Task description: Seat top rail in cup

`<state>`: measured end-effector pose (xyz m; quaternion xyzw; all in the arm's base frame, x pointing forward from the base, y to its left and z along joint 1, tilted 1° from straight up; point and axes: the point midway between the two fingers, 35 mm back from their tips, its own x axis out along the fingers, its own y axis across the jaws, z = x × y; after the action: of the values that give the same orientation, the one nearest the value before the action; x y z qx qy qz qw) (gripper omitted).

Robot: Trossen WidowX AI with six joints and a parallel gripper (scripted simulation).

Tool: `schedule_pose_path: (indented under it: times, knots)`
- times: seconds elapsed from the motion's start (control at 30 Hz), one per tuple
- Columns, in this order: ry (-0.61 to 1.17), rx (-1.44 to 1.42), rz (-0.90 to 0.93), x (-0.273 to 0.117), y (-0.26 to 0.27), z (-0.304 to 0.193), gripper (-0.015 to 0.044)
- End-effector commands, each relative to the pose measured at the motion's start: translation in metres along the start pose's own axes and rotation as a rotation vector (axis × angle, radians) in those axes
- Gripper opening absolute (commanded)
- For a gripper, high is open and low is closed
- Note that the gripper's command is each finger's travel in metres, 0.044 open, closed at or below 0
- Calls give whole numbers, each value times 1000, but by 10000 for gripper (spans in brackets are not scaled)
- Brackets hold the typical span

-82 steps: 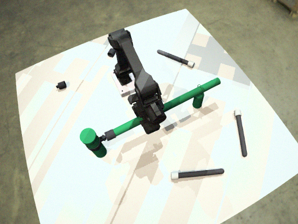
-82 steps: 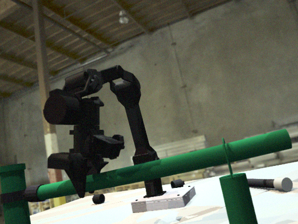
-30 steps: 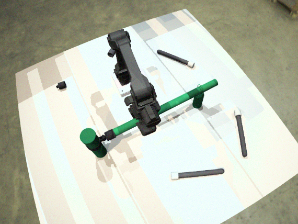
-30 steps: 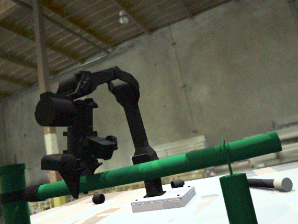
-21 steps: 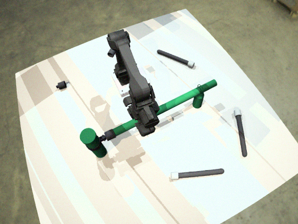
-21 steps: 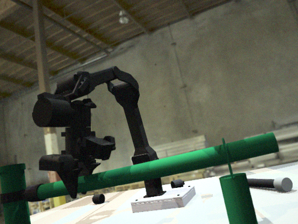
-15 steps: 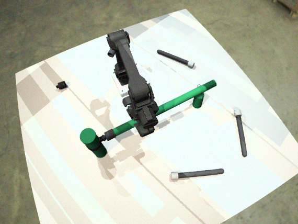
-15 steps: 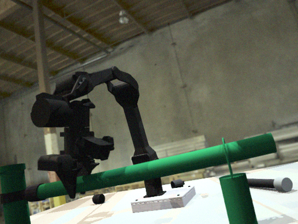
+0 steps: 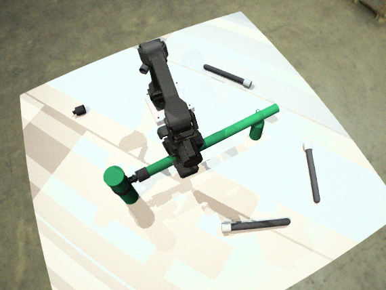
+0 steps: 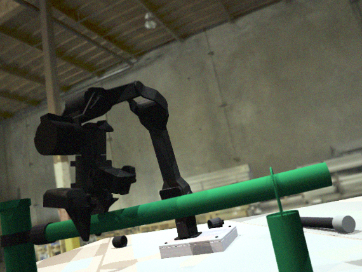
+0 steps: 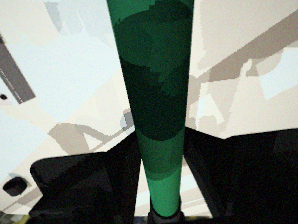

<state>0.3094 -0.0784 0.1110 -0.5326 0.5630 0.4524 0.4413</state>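
Note:
The green rail (image 9: 233,130) (image 10: 190,203) (image 11: 155,75) runs through the wire loop (image 10: 277,194) on the small post (image 9: 256,132) (image 10: 289,244). Its other end enters the dark end cup (image 9: 142,174) (image 10: 39,233) (image 11: 167,218); the depth inside is hidden. The cup hangs on the black brace band (image 10: 14,239), a little below the cap (image 9: 114,175) (image 10: 15,205) of the big post (image 10: 19,258). My gripper (image 10: 91,232) (image 11: 157,130) is shut on the rail, a short way from the cup, with one finger on each side. The rail slopes down towards the cup.
Dark rods with pale ends lie behind the rail (image 9: 223,73), at the right (image 9: 313,176) and in front (image 9: 261,224). A small black fitting (image 9: 80,110) lies at the left. The arm's base plate (image 10: 203,246) is behind the rail.

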Motion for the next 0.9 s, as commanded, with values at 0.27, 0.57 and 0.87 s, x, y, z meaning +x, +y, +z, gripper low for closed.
schedule_pose_path:
  times: [0.27,0.57,0.87]
  knots:
    - [0,0,-1,0,0,0,157]
    - [-1,0,-1,-16,0,10,394]
    - [-4,-1,1,-48,2,30,440]
